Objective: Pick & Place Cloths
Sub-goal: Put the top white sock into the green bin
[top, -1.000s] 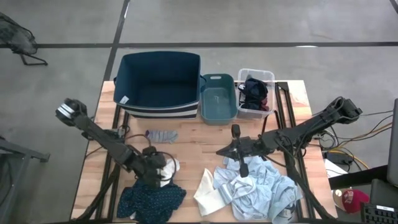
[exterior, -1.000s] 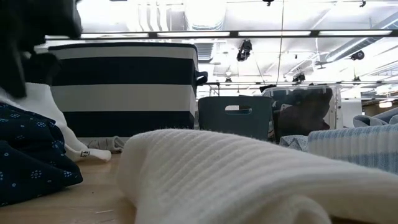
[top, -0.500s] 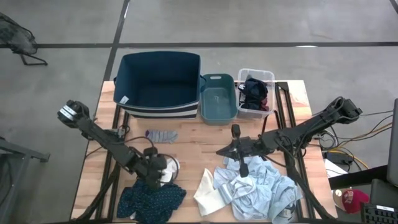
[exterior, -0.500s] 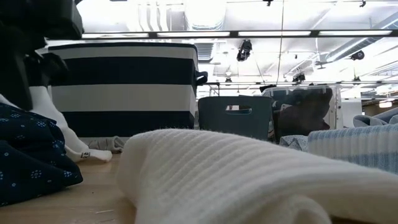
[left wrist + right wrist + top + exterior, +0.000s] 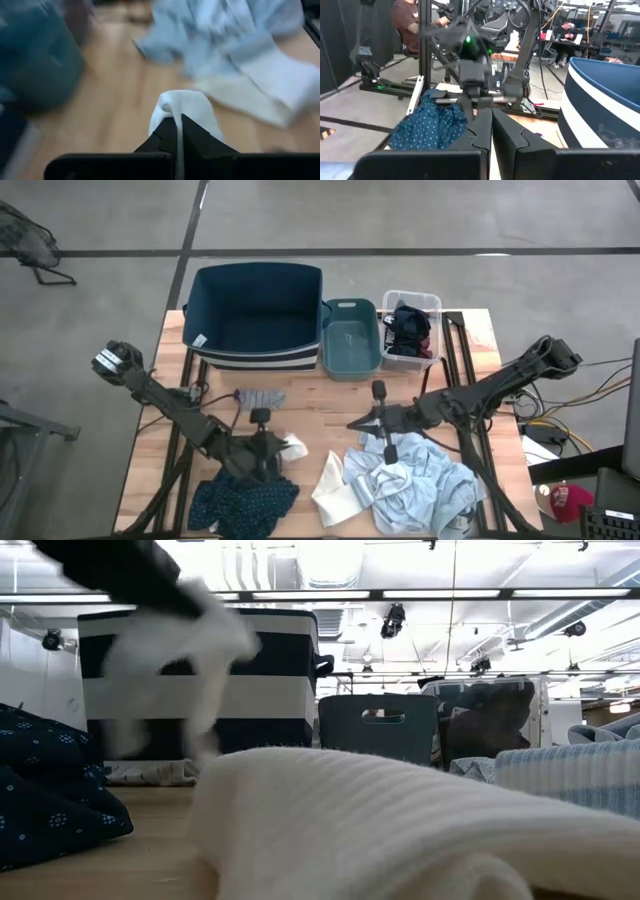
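White piece [image 5: 181,111]: I see it pinched between the left gripper [image 5: 177,134] fingers, but its lower part drops behind them in the left wrist view; in the low view it is a motion smear [image 5: 180,650].
Light blue shirts [image 5: 220,35]: beyond the left gripper, blurred, and cut by the frame edge.
Dotted piece [image 5: 50,785]: cut by the low view's edge.
Cream knit cloth [image 5: 370,830]: fills the low view's foreground and hides the table behind it.
Grey sock [image 5: 260,396]: beside the left gripper, too small for detail.
Clear bin [image 5: 411,328]: dark contents, possibly black and maroon pieces, I cannot separate them.
Right gripper [image 5: 491,131]: fingertips meet, lower part cut off.
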Controlling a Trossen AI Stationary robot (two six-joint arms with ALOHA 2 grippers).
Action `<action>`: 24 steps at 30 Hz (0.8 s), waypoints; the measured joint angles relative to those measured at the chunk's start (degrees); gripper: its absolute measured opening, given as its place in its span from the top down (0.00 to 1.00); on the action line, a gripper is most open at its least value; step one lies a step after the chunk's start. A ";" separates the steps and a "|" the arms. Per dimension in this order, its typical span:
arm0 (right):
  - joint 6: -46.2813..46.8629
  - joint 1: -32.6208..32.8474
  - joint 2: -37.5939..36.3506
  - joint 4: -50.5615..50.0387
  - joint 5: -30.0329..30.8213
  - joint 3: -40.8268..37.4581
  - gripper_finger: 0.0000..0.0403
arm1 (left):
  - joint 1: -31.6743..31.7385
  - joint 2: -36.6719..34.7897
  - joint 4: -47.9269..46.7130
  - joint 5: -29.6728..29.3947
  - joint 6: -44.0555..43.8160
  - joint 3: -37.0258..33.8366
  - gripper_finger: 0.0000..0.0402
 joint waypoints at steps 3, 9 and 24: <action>-0.04 0.00 1.11 -0.04 0.06 0.00 0.98 | 0.40 -0.08 7.21 -5.50 7.01 0.00 0.99; -3.17 -1.60 4.44 0.39 1.37 0.00 0.98 | 3.39 -0.17 18.54 -14.39 9.15 0.01 0.97; 1.80 -3.41 7.86 -1.20 8.44 1.97 0.78 | 6.18 -0.01 19.97 -13.17 9.96 2.23 0.97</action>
